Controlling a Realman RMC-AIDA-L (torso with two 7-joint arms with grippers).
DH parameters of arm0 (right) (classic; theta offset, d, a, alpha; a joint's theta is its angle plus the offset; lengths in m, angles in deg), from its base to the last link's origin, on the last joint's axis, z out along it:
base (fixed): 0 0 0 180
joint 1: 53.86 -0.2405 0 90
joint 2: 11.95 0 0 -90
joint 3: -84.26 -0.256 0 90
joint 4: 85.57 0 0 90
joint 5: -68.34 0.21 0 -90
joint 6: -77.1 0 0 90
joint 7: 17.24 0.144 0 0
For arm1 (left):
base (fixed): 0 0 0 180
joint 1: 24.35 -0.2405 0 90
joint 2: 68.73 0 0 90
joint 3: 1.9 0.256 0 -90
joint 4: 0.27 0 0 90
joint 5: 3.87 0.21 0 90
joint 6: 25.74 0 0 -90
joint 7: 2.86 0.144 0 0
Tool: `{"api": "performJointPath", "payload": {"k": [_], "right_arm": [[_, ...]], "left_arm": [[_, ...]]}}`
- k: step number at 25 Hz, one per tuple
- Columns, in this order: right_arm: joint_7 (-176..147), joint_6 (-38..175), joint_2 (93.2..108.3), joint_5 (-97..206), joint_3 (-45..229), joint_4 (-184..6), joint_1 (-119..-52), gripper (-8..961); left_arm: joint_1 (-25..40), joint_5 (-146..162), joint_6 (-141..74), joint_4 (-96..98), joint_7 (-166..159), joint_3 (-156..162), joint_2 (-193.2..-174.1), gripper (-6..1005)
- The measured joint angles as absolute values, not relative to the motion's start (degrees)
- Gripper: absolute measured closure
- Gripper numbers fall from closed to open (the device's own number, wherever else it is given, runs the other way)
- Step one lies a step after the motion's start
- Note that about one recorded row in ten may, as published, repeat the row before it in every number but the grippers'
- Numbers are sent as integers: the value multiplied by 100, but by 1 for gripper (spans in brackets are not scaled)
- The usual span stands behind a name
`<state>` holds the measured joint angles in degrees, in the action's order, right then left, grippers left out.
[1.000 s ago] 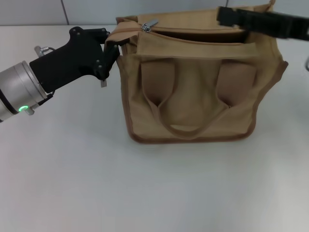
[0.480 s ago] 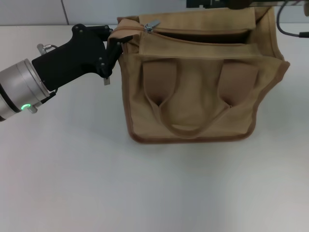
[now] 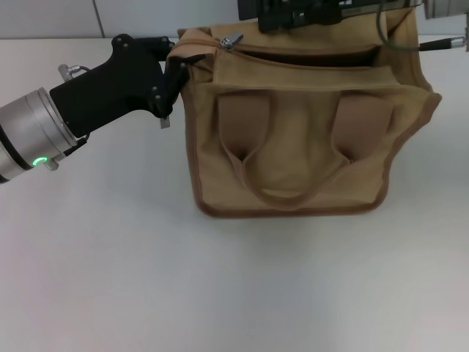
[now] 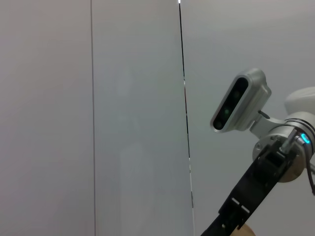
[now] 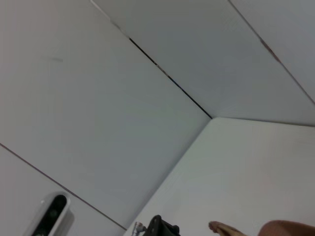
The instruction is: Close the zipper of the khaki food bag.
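Observation:
The khaki food bag (image 3: 300, 147) stands upright mid-table with its one looped handle hanging down the front. Its zipper (image 3: 308, 57) gapes open along the top. The silver slider (image 3: 230, 38) sits at the bag's left end. My left gripper (image 3: 174, 64) reaches in from the left and is shut on the bag's top left corner, just below the slider. My right gripper (image 3: 253, 11) hovers over the back rim of the bag, a little right of and behind the slider. The left wrist view shows the right arm's black gripper (image 4: 256, 191) and its camera.
The white table (image 3: 110, 257) spreads wide in front of and left of the bag. A grey panelled wall (image 3: 44, 18) runs close behind it. A cable (image 3: 440, 45) hangs by the bag's right top corner.
My right gripper has swept left along the bag's top, from the right end to near the slider. The left gripper has kept its hold on the corner and barely shifted.

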<state>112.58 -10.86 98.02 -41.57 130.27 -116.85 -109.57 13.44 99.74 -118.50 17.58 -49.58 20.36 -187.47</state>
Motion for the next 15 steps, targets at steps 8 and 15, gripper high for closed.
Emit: {"api": "performJointPath", "payload": {"k": [8, 15], "right_arm": [[11390, -861, 9828, -4161, 13277, -11508, -11153, 129], [11473, -899, 9860, -4168, 13390, -11425, -11250, 129]], "left_arm": [[1373, 9974, -11855, 1757, -4953, 2043, -18747, 989], [1381, 9974, -11855, 1758, -4953, 2046, -18747, 990]]}}
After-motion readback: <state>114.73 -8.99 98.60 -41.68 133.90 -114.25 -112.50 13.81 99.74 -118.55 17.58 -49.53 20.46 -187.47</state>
